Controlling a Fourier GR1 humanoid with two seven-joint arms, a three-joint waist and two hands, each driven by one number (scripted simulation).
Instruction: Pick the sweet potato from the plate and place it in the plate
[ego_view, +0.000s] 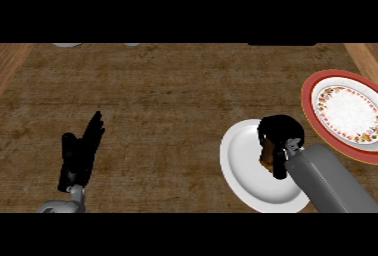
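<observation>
A plain white plate (247, 175) lies on the counter at the lower right. My right hand (280, 135) is over it with its fingers curled down round the sweet potato (263, 159), of which only a small brown-orange sliver shows at the hand's left side. A second plate (347, 112), with a red rim and a patterned band round a white centre, lies at the right edge. My left hand (81, 150) rests open at the lower left, fingers pointing up, away from both plates.
The brown counter top (162, 100) stretches between the two hands. Lighter wooden strips (11, 60) run along its far left and far right. Pale objects (68, 45) peek in at the top left edge.
</observation>
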